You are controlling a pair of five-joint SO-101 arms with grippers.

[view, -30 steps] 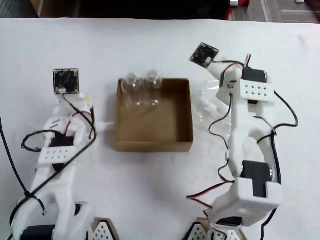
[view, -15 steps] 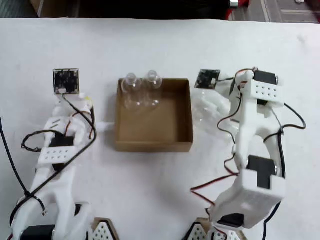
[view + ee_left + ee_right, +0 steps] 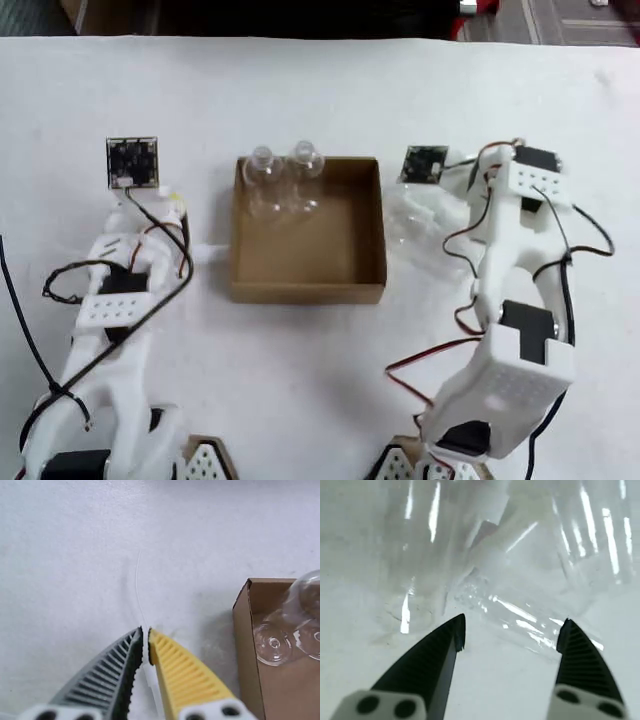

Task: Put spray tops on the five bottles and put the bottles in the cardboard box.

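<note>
Right wrist view: pincer spread wide over a lying bottle
The right gripper [image 3: 512, 630] gapes wide above a clear bottle [image 3: 530, 615] lying on its side, slantwise across the gap, right of the cardboard box [image 3: 308, 292]. The left gripper [image 3: 145, 645] pinches a thin white tube [image 3: 137, 587] pointing past its tips. Two bottles [image 3: 282, 180] sit in the box's far left corner.

White table [image 3: 320, 90] (dark floor [image 3: 250, 15] beyond)
</note>
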